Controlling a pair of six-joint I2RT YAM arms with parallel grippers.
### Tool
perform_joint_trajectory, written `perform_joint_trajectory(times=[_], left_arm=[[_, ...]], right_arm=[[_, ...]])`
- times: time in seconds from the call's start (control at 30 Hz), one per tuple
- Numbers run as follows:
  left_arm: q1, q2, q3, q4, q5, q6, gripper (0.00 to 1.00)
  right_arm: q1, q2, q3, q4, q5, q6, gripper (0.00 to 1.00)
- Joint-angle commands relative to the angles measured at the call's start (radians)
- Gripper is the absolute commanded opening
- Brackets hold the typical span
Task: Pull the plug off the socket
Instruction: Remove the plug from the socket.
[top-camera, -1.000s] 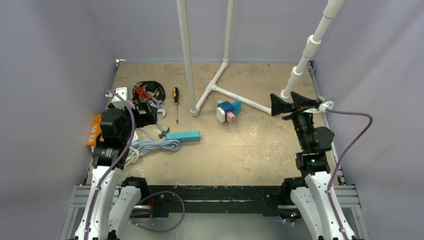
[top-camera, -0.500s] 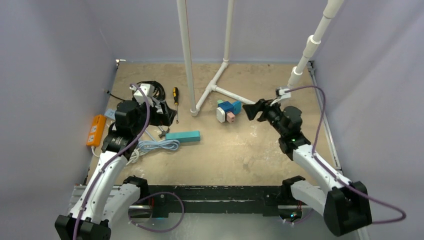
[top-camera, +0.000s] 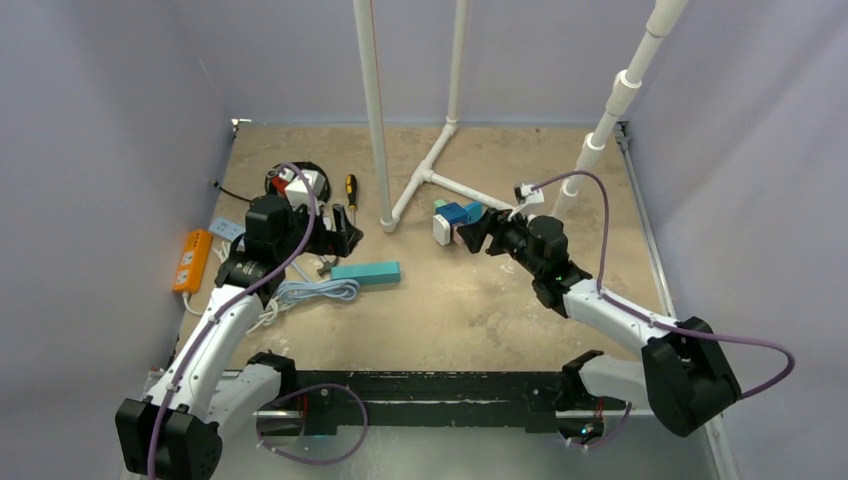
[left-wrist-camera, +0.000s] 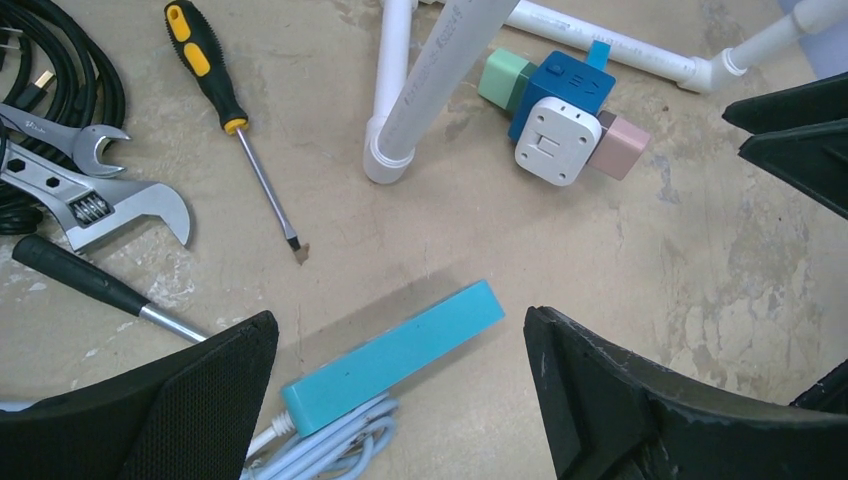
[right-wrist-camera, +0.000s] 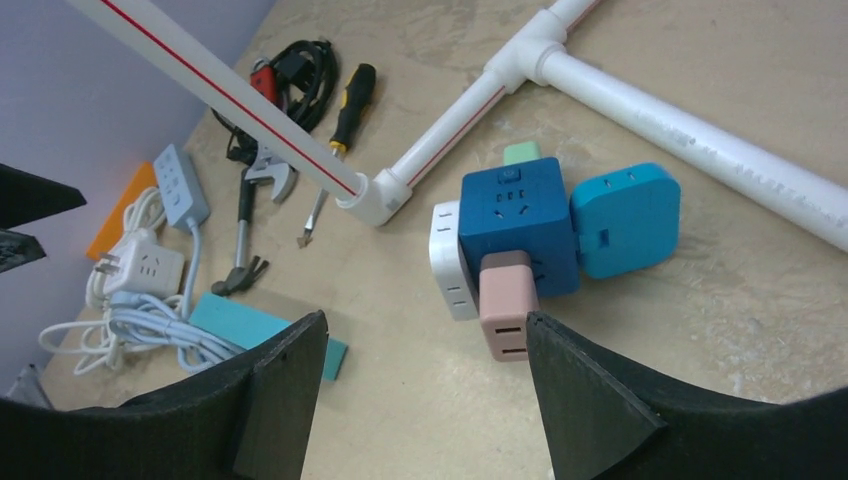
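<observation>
Four plugs (right-wrist-camera: 508, 315) ring one blue socket cube (right-wrist-camera: 518, 225); left gripper (left-wrist-camera: 397, 320) and right gripper (right-wrist-camera: 425, 322) both gape, empty.

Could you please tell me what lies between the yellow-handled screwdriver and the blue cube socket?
The base of an upright white pipe stands between the screwdriver and the blue cube socket; the left wrist view shows it most clearly.

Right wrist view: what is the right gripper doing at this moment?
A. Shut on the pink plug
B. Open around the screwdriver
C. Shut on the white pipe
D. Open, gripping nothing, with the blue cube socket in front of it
D: the right gripper has its jaws wide apart and clamps nothing, while the blue cube socket, with its pink plug, lies in front of it.
</observation>
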Motion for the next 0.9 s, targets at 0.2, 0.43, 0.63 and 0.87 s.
perform_joint_trajectory(times=[0.2,0.43,0.63,0.87], left_arm=[[-0.002,0.029,0.011,0.020,0.044,0.014,0.93],[-0.002,0.037,0.009,0.023,0.057,0.017,0.94],[-0.002,0.057,0.013,0.024,0.081,0.016,0.94],[-0.002,0.063,0.014,0.026,0.090,0.017,0.94]], right_arm=[[0.016,0.062,0.029,-0.002,0.110,-0.057,0.76],[0.041,0.178,0.091,-0.043,0.118,-0.065,0.75],[0.063,0.261,0.144,-0.053,0.130,-0.059,0.68],[0.112,0.337,0.207,-0.086,0.226,-0.051,0.61]])
